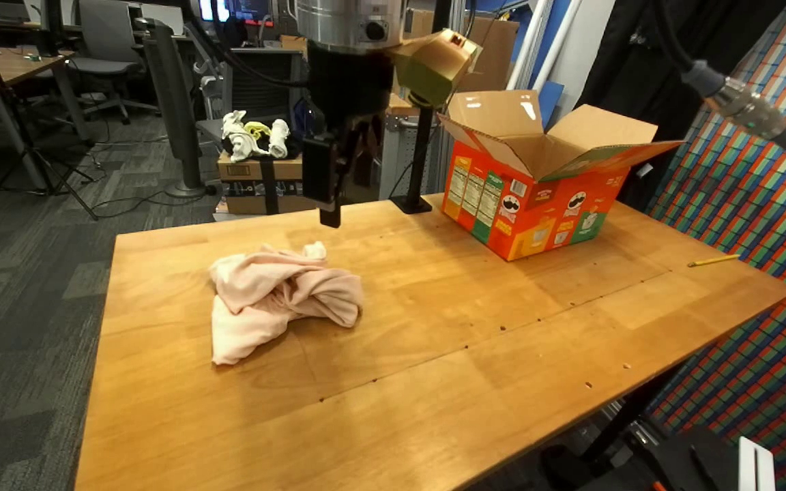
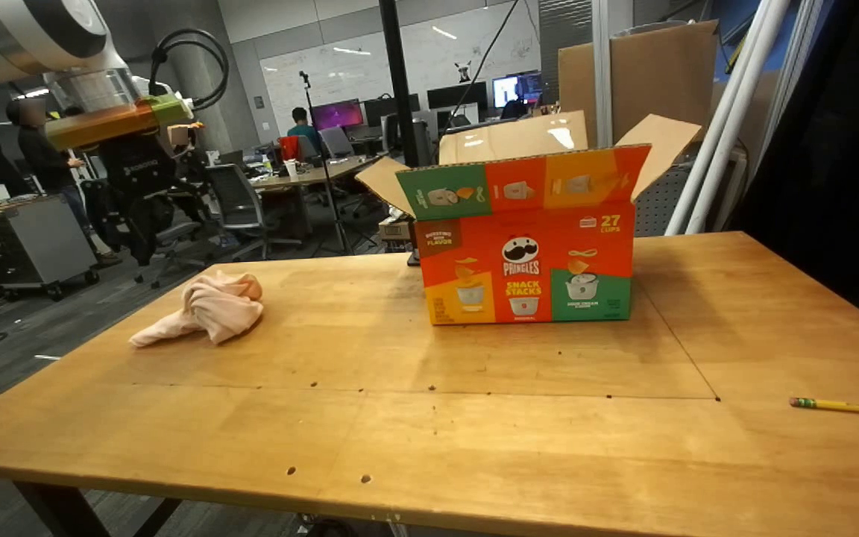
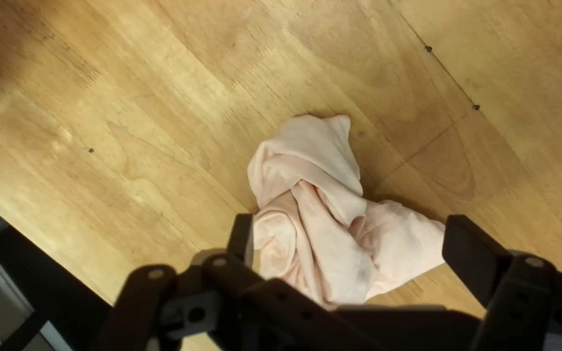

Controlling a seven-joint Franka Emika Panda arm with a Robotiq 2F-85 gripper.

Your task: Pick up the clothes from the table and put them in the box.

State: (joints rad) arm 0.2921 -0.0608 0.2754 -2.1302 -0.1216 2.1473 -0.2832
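Bright on the table (image 2: 549, 447), dim far left; shadowed right of the box (image 2: 526, 261), glaring off its far flap (image 2: 515, 140).

Downward across the table (image 1: 447, 327) in an exterior view; flatter, facing the box (image 2: 523, 268), in an exterior view; close overhead in wrist view (sharing the cloth (image 3: 330, 214)).

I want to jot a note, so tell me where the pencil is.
In both exterior views, the pencil lies on the right part of the table, to the right of the box, its nearest neighbour.
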